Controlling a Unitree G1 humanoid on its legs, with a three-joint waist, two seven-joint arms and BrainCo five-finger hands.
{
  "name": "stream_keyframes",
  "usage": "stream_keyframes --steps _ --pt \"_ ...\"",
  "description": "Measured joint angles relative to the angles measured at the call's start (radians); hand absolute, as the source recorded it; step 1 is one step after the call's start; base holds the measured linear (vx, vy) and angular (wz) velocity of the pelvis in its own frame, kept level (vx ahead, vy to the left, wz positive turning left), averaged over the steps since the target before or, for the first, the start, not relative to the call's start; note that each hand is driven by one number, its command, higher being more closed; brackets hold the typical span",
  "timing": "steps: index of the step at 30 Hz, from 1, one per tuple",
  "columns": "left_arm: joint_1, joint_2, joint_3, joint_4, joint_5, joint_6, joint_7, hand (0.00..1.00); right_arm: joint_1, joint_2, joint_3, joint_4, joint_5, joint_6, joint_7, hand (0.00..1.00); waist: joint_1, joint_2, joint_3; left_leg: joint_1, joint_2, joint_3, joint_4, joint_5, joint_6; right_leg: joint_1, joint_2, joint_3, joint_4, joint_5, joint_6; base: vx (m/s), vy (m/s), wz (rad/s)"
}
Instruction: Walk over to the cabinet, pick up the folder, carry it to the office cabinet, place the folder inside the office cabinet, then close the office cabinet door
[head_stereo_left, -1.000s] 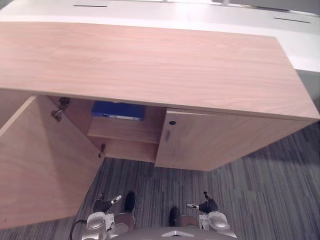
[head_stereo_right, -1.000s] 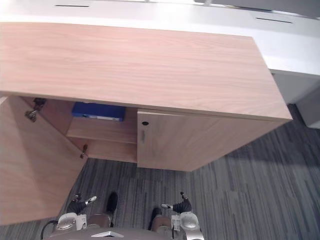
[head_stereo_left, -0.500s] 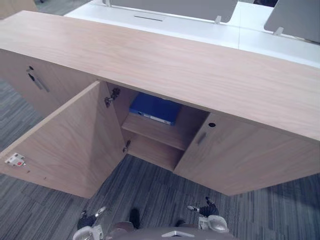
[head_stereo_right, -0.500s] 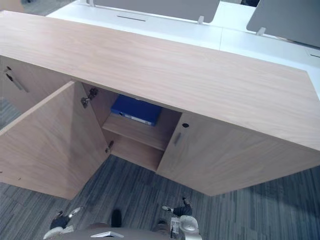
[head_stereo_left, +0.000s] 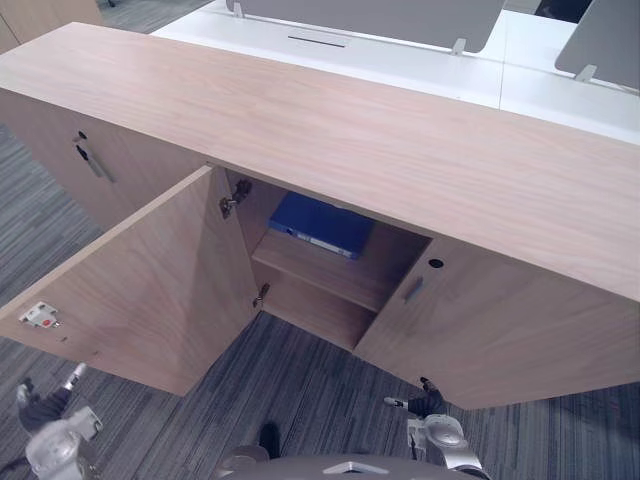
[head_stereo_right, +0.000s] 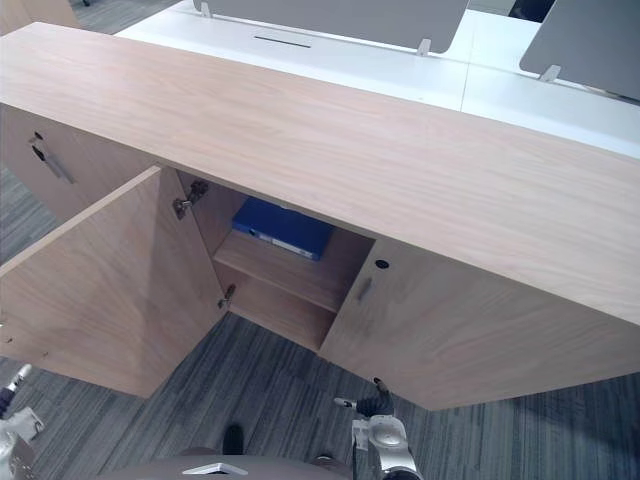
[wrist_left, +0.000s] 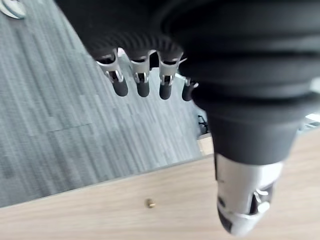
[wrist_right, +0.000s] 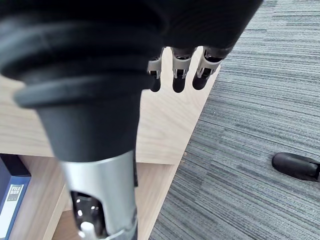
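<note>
A blue folder (head_stereo_left: 322, 224) lies flat on the upper shelf inside the wooden office cabinet (head_stereo_left: 350, 130); its corner also shows in the right wrist view (wrist_right: 11, 195). The cabinet's left door (head_stereo_left: 150, 290) stands swung wide open toward me. My left hand (head_stereo_left: 45, 412) hangs low at the left, in front of that door's outer edge, with relaxed fingers (wrist_left: 142, 82) holding nothing. Low in front of the closed right door is my right hand (head_stereo_left: 425, 403), its fingers (wrist_right: 177, 70) also relaxed and empty. Both hands are well short of the folder.
The right door (head_stereo_left: 500, 330) is closed, with a small handle (head_stereo_left: 413, 290) and a lock. Another closed door with a handle (head_stereo_left: 90, 160) lies further left. White desks (head_stereo_left: 400, 50) with grey screens stand behind the cabinet. Grey striped carpet (head_stereo_left: 300, 390) covers the floor.
The camera has turned left and back, so the open door now shows whole. My left hand has swung out to the left, toward the door's edge. The folder has not moved.
</note>
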Motion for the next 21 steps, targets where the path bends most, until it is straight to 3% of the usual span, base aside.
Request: stream_keyframes --steps 6,15,21 --pt "-0.04 0.069 -0.041 -0.034 0.07 -0.012 0.0 0.0 0.002 0.0 0.001 0.001 0.0 0.0 0.002 0.0 0.005 -0.001 0.001 0.002 0.006 0.004 0.0 -0.002 -0.003 0.0 0.005 0.006 0.0 0.0 -0.003 0.0 -0.002 -0.01" --pt "-0.023 0.072 -0.117 -0.08 0.087 -0.011 0.0 0.0 0.016 -0.002 0.001 0.006 -0.001 0.0 0.007 0.0 0.019 -0.011 0.004 0.006 0.017 0.029 0.0 -0.007 -0.009 -0.004 0.017 0.031 -0.006 0.004 -0.009 -0.01 -0.012 -0.07" --pt "0.055 0.011 -0.175 -0.154 0.087 -0.011 -0.001 0.0 0.02 -0.002 0.0 0.026 -0.002 0.0 0.024 0.0 0.04 -0.01 0.004 0.011 0.019 0.038 0.0 -0.007 -0.01 -0.003 0.018 0.038 -0.004 0.006 -0.012 -0.01 -0.001 0.0"
